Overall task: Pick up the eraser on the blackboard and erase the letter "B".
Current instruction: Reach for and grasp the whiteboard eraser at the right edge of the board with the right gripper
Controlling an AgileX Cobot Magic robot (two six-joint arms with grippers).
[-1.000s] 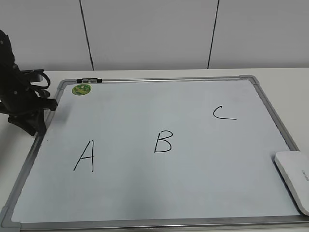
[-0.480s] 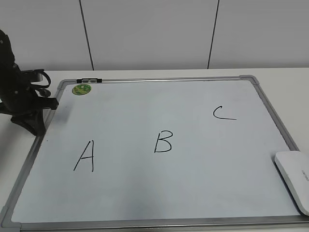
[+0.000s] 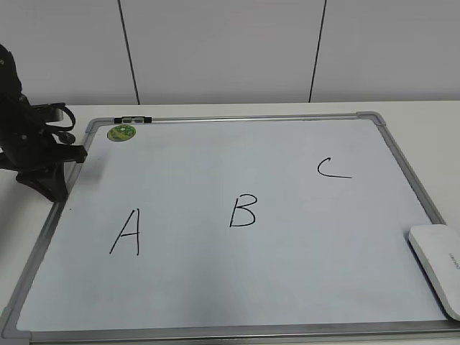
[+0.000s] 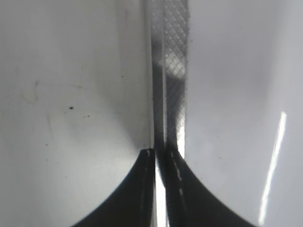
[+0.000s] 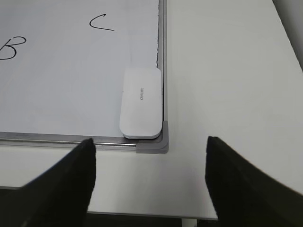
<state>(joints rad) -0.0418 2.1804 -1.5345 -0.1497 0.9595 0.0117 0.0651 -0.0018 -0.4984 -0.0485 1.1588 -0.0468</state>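
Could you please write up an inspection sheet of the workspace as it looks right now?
Surface: white table, blackboard lying flat on it.
Job's things: eraser flat in the board's near right corner, against the frame; letter "B" intact, mid-board.
Clutter: letters "A" and "C"; green magnet at the far left corner; black and silver clip on the far frame.
End effectors: left end effector shut over the board's left frame; right end effector open, off the board's near edge, empty.
Cables: black loops on the left arm.
Surroundings: white panelled wall.
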